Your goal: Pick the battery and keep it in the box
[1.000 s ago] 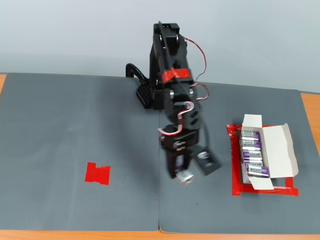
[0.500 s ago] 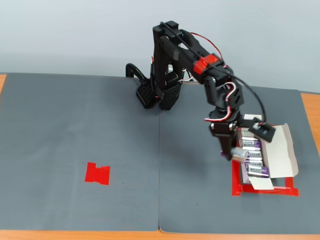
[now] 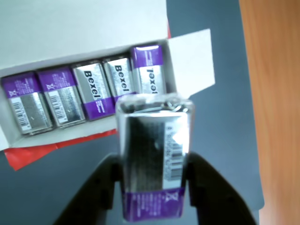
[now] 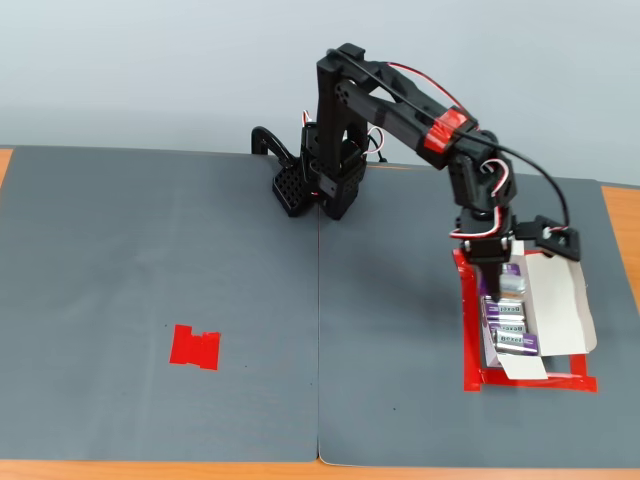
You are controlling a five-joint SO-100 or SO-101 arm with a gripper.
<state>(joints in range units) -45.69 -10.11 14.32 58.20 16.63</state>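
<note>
In the wrist view the gripper (image 3: 154,187) is clamping the battery (image 3: 153,157) between its two black fingers (image 3: 213,192), one pressing on each long side, so the jaws are standing only as far apart as the cell is wide and are closed firmly on it. The battery is a silver block with a barcode on the face turned to the camera and a purple band at the end nearest the wrist; its far end is pointing away from the jaws toward the box (image 3: 84,35). The box is lying just beyond the jaws with its lid folded back, and five like cells (image 3: 89,91) are sitting in it side by side in a row, purple and silver, some showing the name Bexel. The held battery's far end is overlapping the rightmost cells of that row in this view; whether it is touching them cannot be told. A white flap (image 3: 192,56) is sticking out beyond the jaws to the right, and a strip of red tape (image 3: 42,152) is showing under the box's near edge, left of the jaws. In the fixed view the gripper (image 4: 503,272) is hanging over the box (image 4: 560,300), which is lying inside the red tape outline (image 4: 470,350) on the grey mat (image 4: 200,260), with the battery (image 4: 511,283) between the fingers above the packed cells (image 4: 510,328). A separate red tape patch (image 4: 195,347) is lying well apart from the jaws, far to the left.
</note>
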